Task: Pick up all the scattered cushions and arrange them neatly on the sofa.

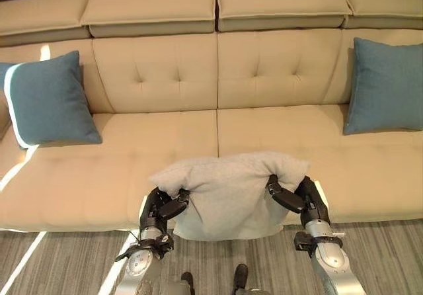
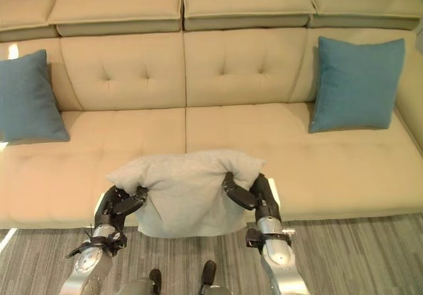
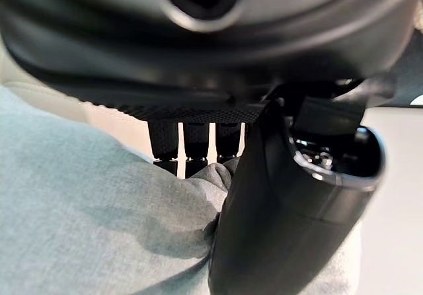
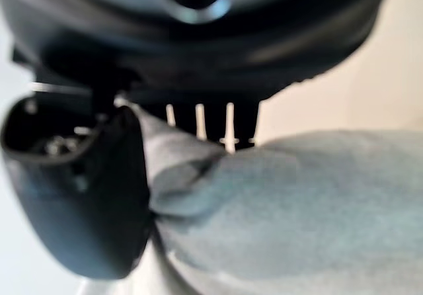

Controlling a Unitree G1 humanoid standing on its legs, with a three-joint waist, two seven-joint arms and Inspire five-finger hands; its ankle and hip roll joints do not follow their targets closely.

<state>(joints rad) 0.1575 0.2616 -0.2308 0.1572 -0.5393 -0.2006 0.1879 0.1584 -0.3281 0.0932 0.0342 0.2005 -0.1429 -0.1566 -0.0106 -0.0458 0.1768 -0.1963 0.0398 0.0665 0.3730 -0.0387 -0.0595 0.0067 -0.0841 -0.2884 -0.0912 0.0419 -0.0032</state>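
We've got the grey cushion (image 1: pixel 228 192) held up btwn both hands, in front of the sofa (image 1: pixel 165 77) seat's front edge, roughly centred on the seam btwn the two middle seats. Left hand (image 1: pixel 165 208) grips the cushion's left upper corner: thumb and fingers curled round the fabric, which bunches there. In the left wrist view the thumb (image 3: pixel 291 202) presses into grey cloth w/ the fingers (image 3: pixel 188 146) on the far side of the fold. Right hand (image 1: pixel 297 198) does the same at the right upper corner, pinching a bunched bit; right wrist view shows its thumb (image 4: pixel 79 189) against the fabric, fingers behind. Cushion's lower edge hangs down over the sofa front, above the striped grey floor (image 1: pixel 383 255).

Two blue cushions sit on the sofa already: left blue cushion (image 1: pixel 49 100) leaning at the left end, right blue cushion (image 1: pixel 386 86) propped upright vs. the backrest at the right end. Both well apart from the grey one.
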